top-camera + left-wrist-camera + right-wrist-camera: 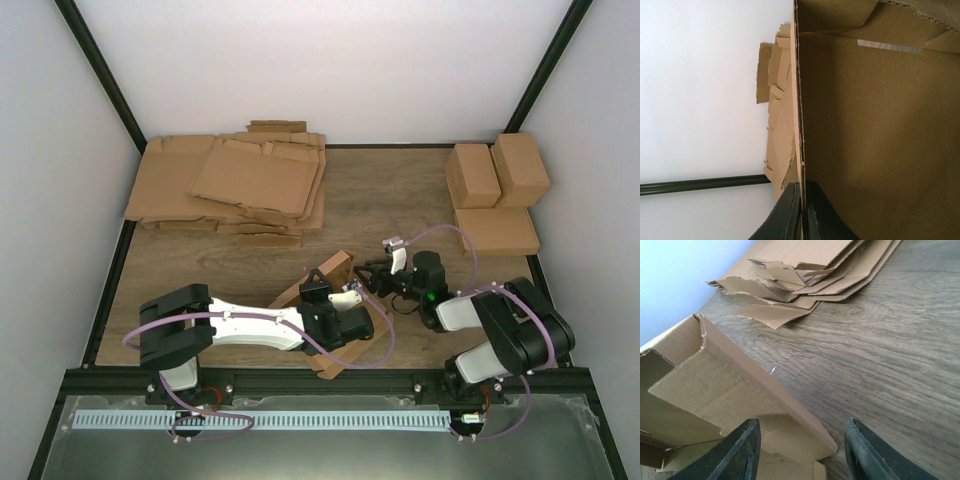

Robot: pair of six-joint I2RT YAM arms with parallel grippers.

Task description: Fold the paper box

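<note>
1. One paper box [335, 290], half folded, right by both sets of jaws.
2. One pile of flat brown sheets [240, 185], well beyond the left jaws.
3. Three closed brown boxes [497, 195], well beyond the right jaws.
4. Two robot arms [250, 326], each with one set of jaws.
5. One desk [400, 190].

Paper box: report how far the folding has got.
Done: the paper box is half-raised, with walls standing. In hand: the left gripper is clamped on one wall edge; the right gripper, jaws open, straddles a loose flap. Left: the flaps are not yet tucked and the box is open.
</note>
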